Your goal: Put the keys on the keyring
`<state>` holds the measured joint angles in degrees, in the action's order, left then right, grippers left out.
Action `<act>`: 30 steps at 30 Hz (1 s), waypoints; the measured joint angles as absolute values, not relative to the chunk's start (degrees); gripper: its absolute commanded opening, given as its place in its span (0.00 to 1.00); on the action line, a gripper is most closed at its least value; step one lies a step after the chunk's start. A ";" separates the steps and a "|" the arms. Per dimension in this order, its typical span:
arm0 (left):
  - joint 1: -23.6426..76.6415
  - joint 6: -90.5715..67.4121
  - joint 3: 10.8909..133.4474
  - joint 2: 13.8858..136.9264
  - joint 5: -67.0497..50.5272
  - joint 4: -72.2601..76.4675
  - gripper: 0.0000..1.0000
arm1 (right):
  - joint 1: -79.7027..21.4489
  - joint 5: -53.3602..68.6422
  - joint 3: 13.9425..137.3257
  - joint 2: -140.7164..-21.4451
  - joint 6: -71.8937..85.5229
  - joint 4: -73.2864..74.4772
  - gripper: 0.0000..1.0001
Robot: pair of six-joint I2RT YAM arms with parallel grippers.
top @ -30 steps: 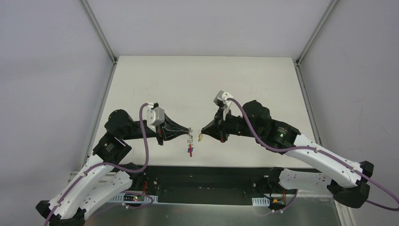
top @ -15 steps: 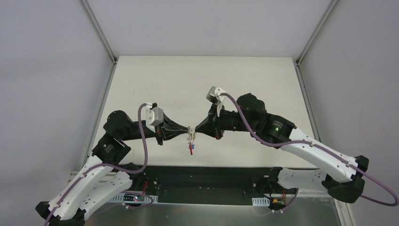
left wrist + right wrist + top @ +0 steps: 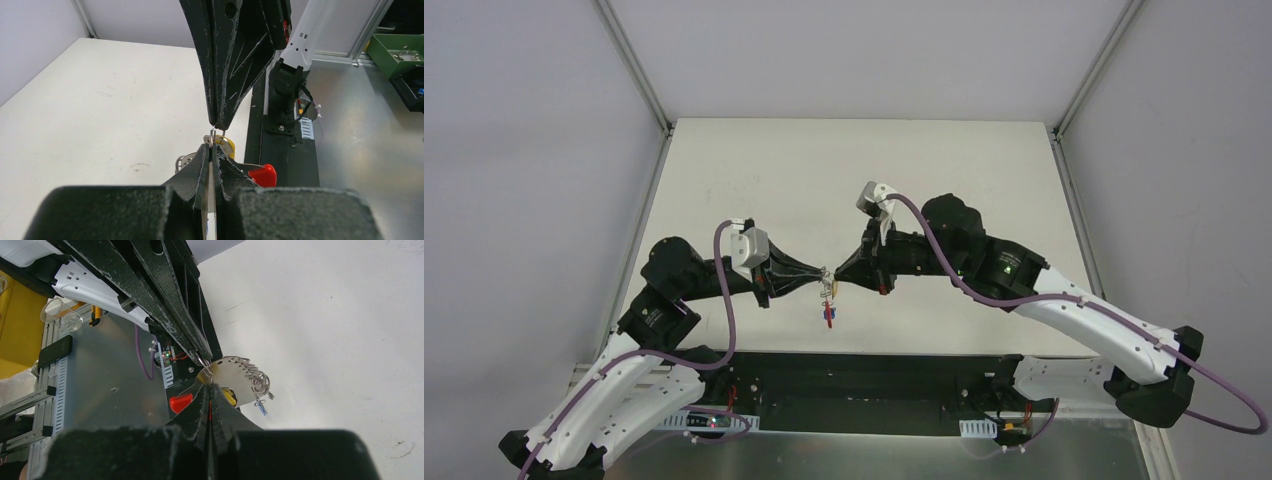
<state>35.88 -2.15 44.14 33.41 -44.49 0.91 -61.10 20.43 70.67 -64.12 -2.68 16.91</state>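
Pinching the key (image 3: 226,145), right jaws meet left jaws holding the keyring (image 3: 828,312).

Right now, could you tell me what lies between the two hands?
The left hand and right hand nearly touch; between them sit just the keyring and the key, clearest in the right wrist view.

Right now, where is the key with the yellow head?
In the top view, the key is over the near middle of the table, pinched by the right tool, which meets the left tool holding the keyring.
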 measured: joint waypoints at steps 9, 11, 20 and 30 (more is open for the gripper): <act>35.88 -2.09 44.12 33.28 -44.38 0.86 0.00 | -61.10 21.52 71.33 -64.84 -2.66 17.02 0.00; 35.88 -2.04 44.10 33.19 -44.23 0.84 0.00 | -61.10 21.76 71.61 -64.95 -2.68 17.06 0.00; 35.88 -1.67 44.07 31.75 -41.98 0.60 0.00 | -61.10 21.98 72.62 -65.08 -2.92 17.85 0.00; 35.88 -1.30 43.29 31.86 -41.47 0.56 0.00 | -61.10 21.96 72.75 -65.10 -3.05 18.28 0.00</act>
<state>35.88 -1.30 43.29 31.86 -41.47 0.56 -61.10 21.96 72.75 -65.10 -3.05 18.28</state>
